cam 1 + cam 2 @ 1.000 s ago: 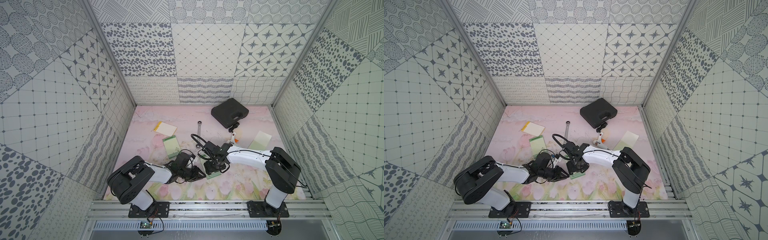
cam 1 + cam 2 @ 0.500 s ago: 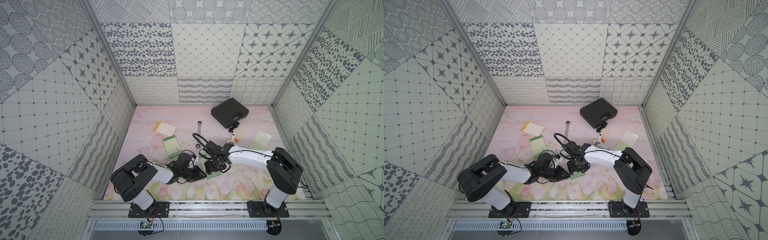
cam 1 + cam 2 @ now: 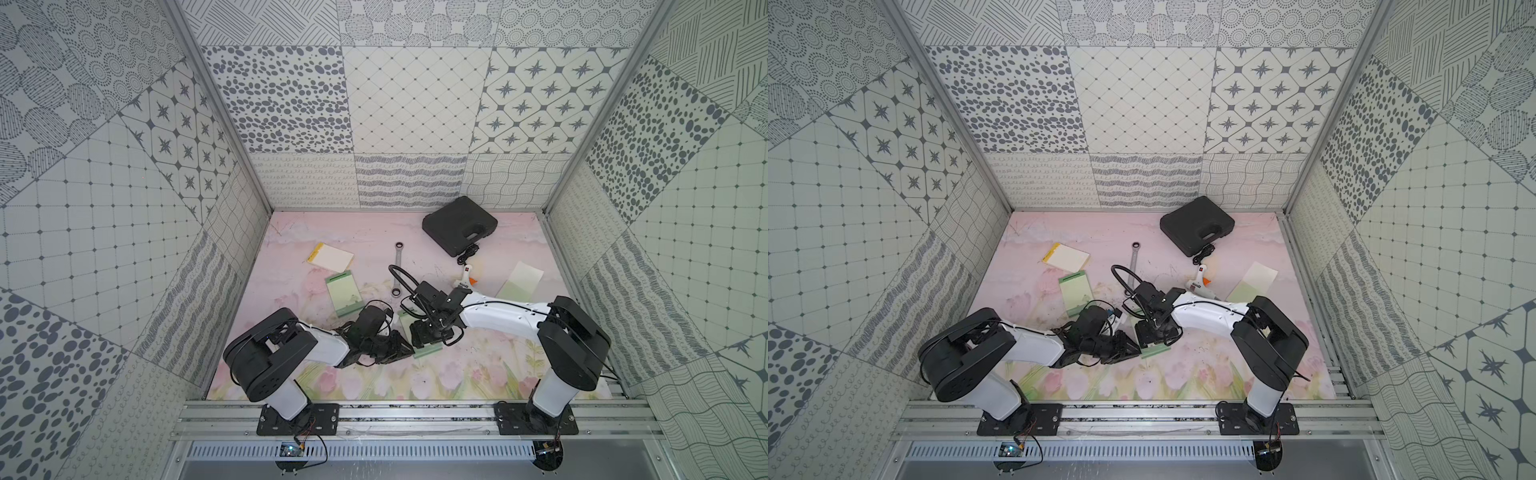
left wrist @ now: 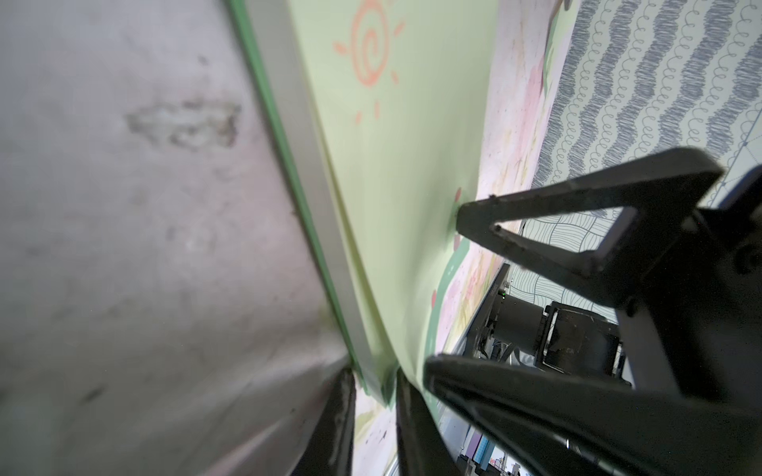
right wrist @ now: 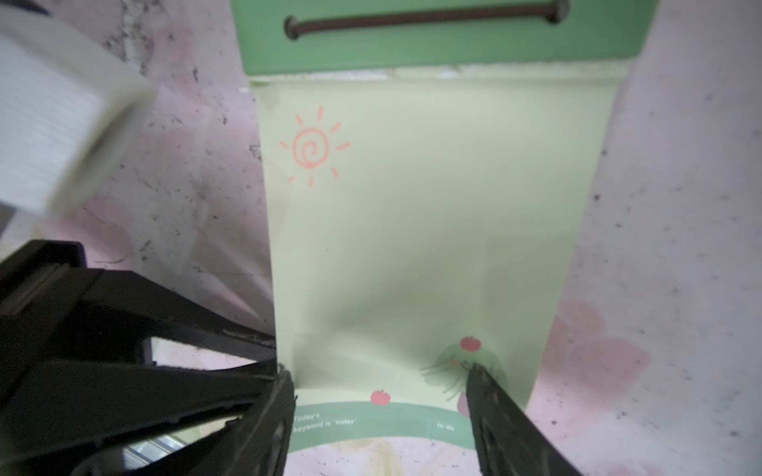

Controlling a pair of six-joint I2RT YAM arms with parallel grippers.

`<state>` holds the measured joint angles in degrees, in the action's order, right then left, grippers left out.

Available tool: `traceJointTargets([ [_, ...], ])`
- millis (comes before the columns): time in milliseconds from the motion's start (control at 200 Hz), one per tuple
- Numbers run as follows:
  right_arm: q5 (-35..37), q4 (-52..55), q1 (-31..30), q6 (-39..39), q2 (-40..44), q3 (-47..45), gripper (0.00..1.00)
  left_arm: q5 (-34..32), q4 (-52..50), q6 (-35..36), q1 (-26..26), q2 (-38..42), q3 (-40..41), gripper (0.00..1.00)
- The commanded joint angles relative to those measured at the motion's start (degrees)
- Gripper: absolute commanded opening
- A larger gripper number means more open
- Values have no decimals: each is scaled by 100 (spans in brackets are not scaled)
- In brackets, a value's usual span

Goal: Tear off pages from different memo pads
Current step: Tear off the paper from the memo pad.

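Page (image 5: 412, 247) corner is at the tips of the left claw (image 5: 275, 356), still part open; right claw (image 5: 377, 379), splayed open, pins the same sheet beside, so pulling may tear it crooked.

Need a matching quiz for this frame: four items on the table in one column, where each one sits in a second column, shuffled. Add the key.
Column 1
1. black case
2. wrench
3. cream memo pad
4. loose pale green page

Column 2
A. lying flat near the right wall
B. far left part of the table, yellow band at one end
C. closest to the back wall
D. centre of the table, long axis pointing toward the back wall

Pairs: 1-C, 2-D, 3-B, 4-A
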<state>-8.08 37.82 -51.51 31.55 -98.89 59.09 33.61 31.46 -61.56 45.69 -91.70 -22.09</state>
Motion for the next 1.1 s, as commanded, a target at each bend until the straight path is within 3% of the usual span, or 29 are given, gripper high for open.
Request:
traceJointTargets([
  [0, -483, -553, -12, 73, -583, -626, 71, -389, -224, -231, 99, -217, 2, 21],
  [195, -559, -836, 139, 75, -212, -848, 78, -484, -228, -259, 108, -286, -24, 21],
  [520, -371, -1061, 148, -546, 710, -773, 87, -604, -78, -389, 107, -410, -42, 24],
  [901, -572, -1394, 155, -946, 1256, -900, 89, -776, -300, -364, 106, -531, -272, 29],
  [1096, -159, -1233, 164, -1409, 1821, -998, 93, -837, -422, -358, 101, -604, -394, 29],
])
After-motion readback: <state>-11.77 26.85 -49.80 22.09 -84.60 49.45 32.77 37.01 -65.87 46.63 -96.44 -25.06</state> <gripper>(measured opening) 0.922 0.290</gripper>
